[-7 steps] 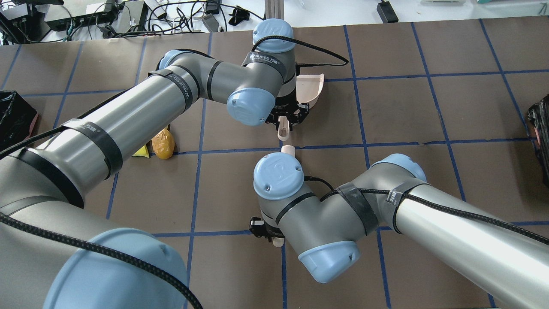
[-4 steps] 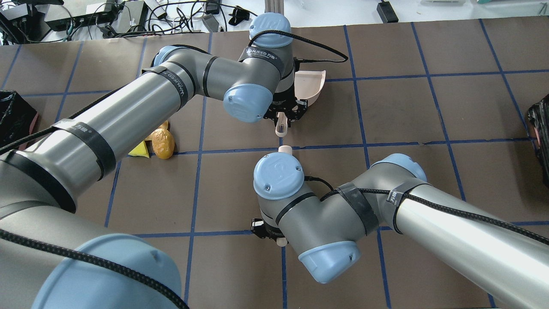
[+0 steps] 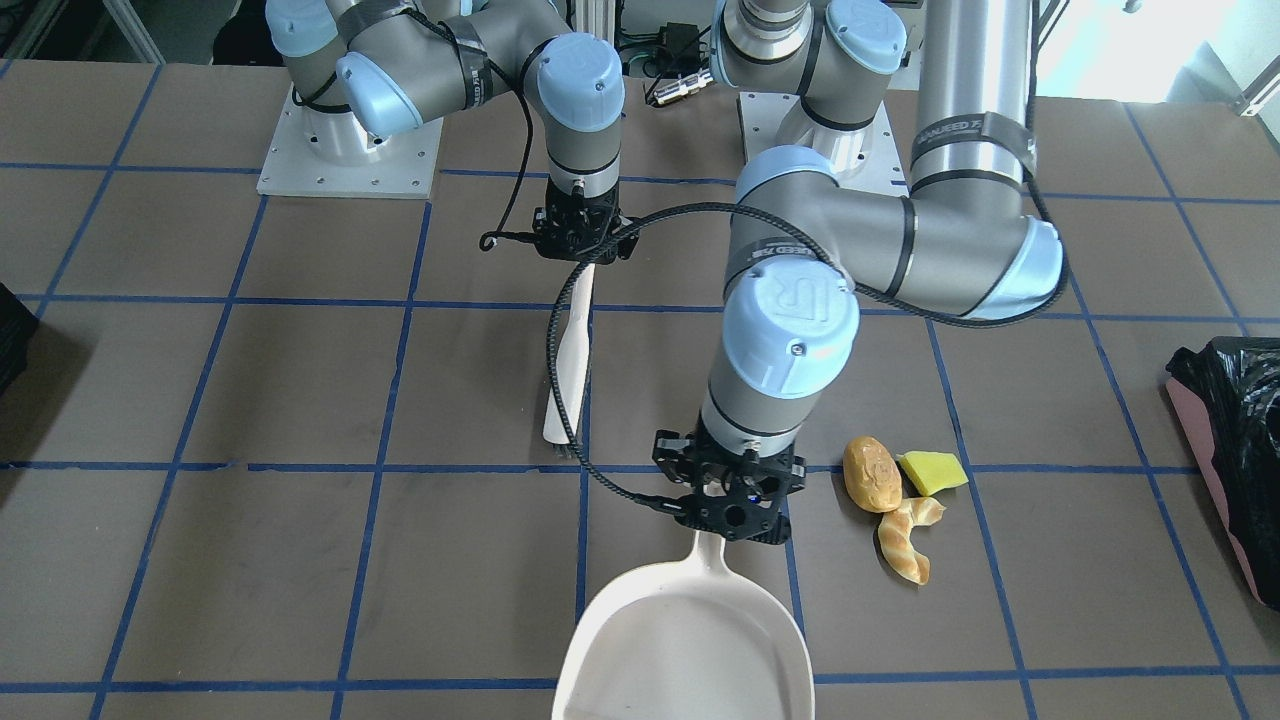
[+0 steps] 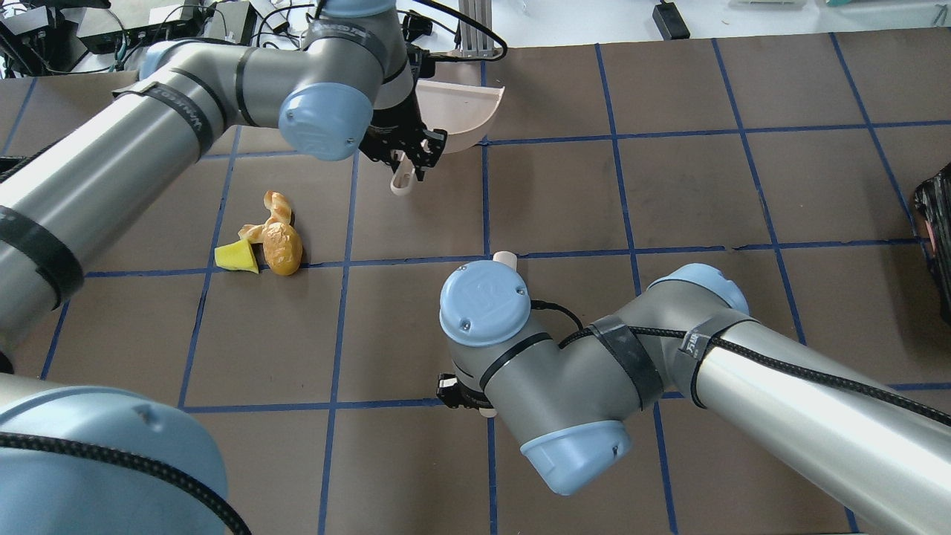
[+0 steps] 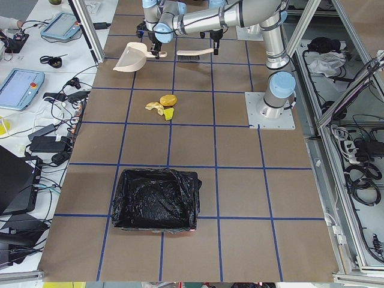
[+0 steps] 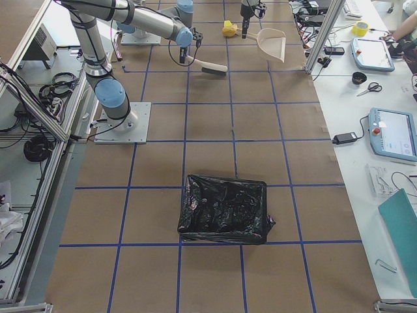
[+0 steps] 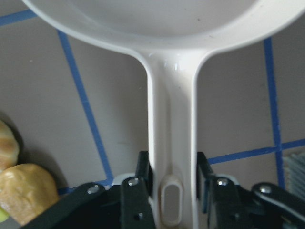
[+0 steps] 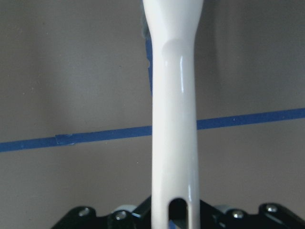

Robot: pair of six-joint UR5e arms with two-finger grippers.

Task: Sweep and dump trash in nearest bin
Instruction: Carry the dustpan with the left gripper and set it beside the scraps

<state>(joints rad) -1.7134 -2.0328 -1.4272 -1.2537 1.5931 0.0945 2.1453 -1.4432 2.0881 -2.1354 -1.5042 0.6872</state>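
The trash lies together: a brown bread roll (image 3: pixel 872 474), a yellow wedge (image 3: pixel 932 471) and a twisted croissant (image 3: pixel 908 545); the roll also shows in the overhead view (image 4: pixel 282 249). My left gripper (image 3: pixel 728 520) is shut on the handle of the white dustpan (image 3: pixel 685 640), just beside the trash; the left wrist view shows the handle (image 7: pixel 171 133) between the jaws. My right gripper (image 3: pixel 580 240) is shut on the white brush (image 3: pixel 566 360), whose handle fills the right wrist view (image 8: pixel 174 119). The pink-sided bin (image 3: pixel 1215 480) with its black bag stands at the table's end on my left.
A second black-lined container (image 6: pixel 225 208) stands at the table's other end and shows at the overhead view's right edge (image 4: pixel 937 245). The brown table (image 4: pixel 743 186) has blue tape grid lines. Cables and electronics (image 4: pixel 148 30) lie beyond the far edge.
My left arm has carried the dustpan to the overhead view's left and toward the far edge, uncovering the trash. The right arm and brush have barely moved.
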